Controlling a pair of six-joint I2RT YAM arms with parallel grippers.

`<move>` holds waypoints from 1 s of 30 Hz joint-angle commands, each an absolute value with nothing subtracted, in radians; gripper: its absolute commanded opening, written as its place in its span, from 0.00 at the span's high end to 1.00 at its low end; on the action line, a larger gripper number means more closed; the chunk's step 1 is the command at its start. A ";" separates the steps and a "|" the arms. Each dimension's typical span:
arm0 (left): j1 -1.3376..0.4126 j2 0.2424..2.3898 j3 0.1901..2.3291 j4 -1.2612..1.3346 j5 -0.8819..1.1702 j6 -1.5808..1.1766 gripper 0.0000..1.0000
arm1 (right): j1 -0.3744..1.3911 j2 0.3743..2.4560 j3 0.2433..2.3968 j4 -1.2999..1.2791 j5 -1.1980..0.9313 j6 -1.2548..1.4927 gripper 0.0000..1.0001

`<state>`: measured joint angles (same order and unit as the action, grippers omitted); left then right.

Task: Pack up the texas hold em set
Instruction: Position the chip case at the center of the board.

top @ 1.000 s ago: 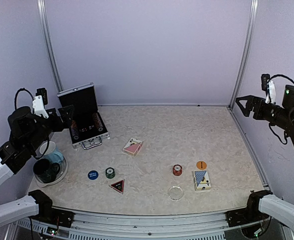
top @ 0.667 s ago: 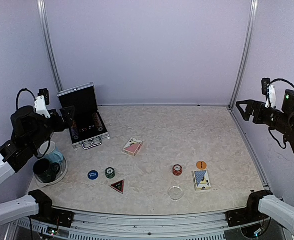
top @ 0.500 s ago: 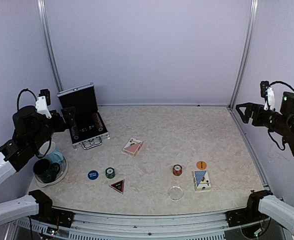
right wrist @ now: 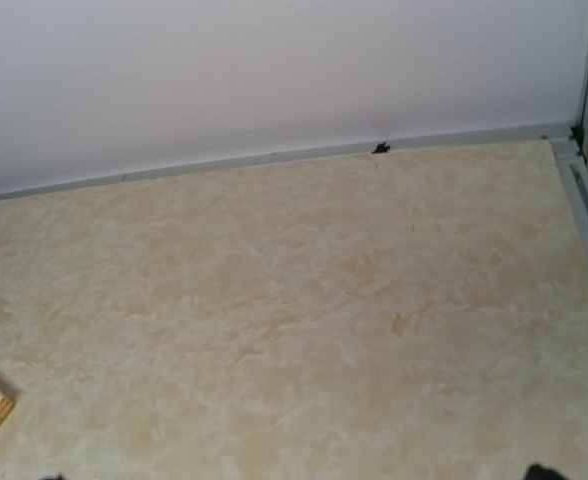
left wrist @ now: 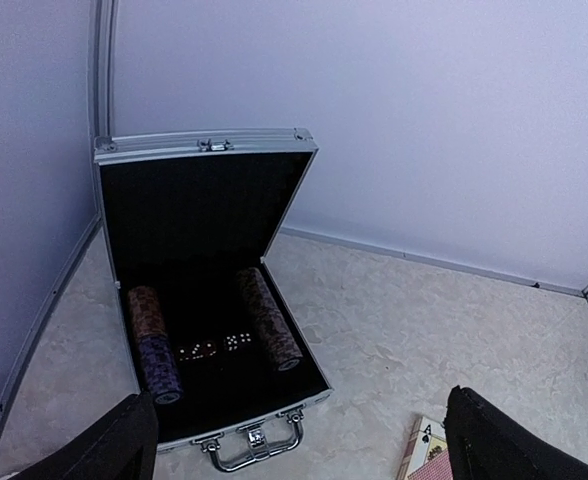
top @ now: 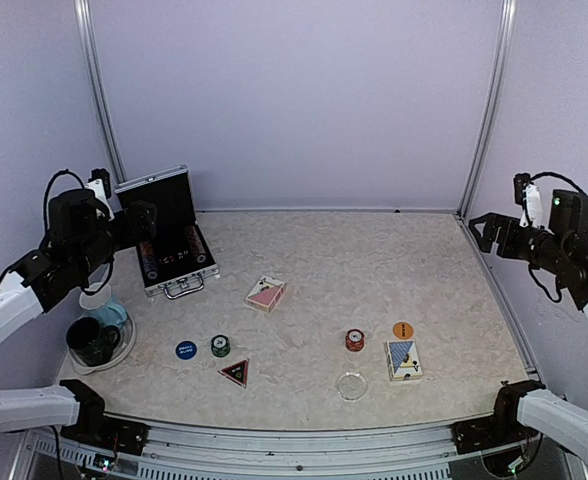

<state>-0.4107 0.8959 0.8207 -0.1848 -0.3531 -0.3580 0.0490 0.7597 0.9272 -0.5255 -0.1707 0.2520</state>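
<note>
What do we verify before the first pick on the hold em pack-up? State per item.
1. Briefcase lid open and standing upright: ok.
2. Left gripper open and empty, by the case: ok.
3. Right gripper open and empty, raised at the table's right side: ok.
4. Loose pieces lie apart on the table, none on another: red-backed deck, blue-backed deck, blue button, orange button, triangle marker: ok.
5. Room for both decks between the chip rows: cannot tell; dice lie there.
</note>
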 commanded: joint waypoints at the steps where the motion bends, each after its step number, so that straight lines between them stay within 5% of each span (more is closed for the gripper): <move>1: -0.447 0.965 0.875 -0.187 -0.392 -0.470 0.01 | 0.038 0.751 0.864 -0.500 -0.163 0.295 0.01; 30: -0.545 1.430 0.992 -0.037 -0.384 -0.581 0.01 | 0.038 0.636 0.765 -0.463 -0.253 0.317 0.01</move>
<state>-0.5388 1.3838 0.9306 -0.0780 -0.4225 -0.5659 0.0490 0.6491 0.7692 -0.4801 -0.2249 0.3099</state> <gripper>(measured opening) 0.989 0.992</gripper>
